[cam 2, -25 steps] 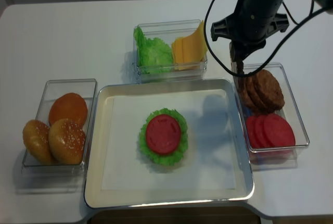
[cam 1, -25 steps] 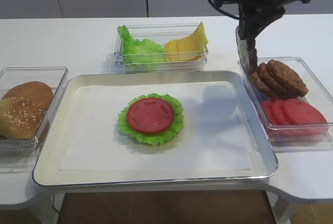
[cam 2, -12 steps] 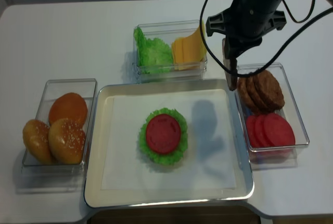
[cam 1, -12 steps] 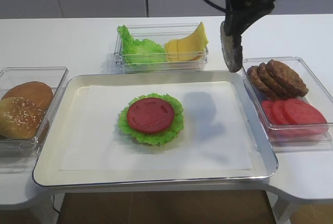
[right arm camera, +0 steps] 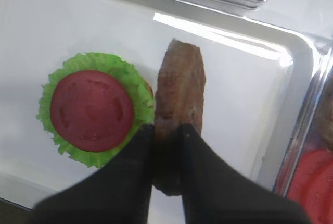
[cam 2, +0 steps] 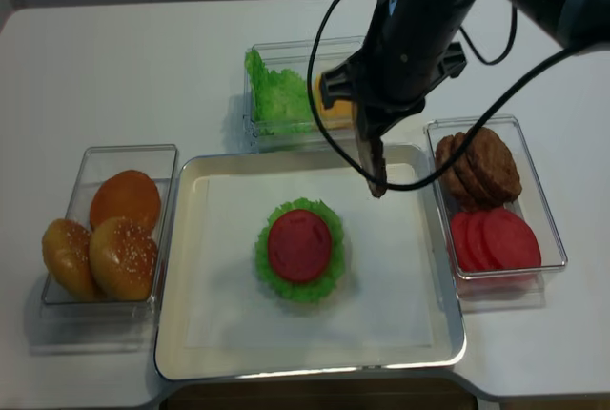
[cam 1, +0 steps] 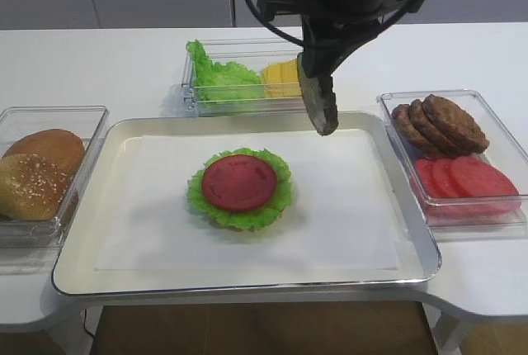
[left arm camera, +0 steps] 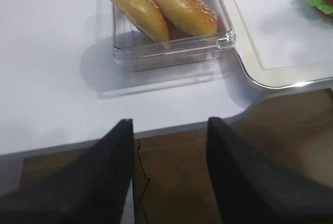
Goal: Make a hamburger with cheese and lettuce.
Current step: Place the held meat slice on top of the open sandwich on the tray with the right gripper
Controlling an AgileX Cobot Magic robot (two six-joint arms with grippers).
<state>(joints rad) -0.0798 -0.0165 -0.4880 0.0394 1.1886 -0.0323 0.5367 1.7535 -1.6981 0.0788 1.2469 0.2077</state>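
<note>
One brown patty [right arm camera: 180, 99] hangs edge-down, pinched between the black fingers of the right gripper [right arm camera: 166, 130], above the far right part of the metal tray [cam 1: 82, 206]. The right wrist view shows the two fingers clamped on the patty's near edge, with the disc held upright beside the hamburger [cam 1: 239, 186] rather than over it.

The hamburger sits near the middle of the tray on a sheet of white paper [cam 1: 346, 215]; its top layer is a red tomato slice [cam 2: 299, 244] ringed by frilly green leaf.

Behind the tray stands a clear box [cam 1: 191, 95] holding loose lettuce [cam 1: 216, 78] on its left side and cheese [cam 1: 280, 78] on its right; the arm hides part of the cheese. Right of the tray, another clear container [cam 2: 555, 238] carries overlapping spare patties [cam 2: 481, 164] at the back and tomato slices [cam 2: 496, 238] at the front. Left of the tray, a third clear container [cam 2: 95, 157] holds the sesame buns [cam 2: 122, 256].

The left gripper [left arm camera: 169, 172] hovers off the table's near edge on the bun side, its fingers spread apart with nothing between them.
</note>
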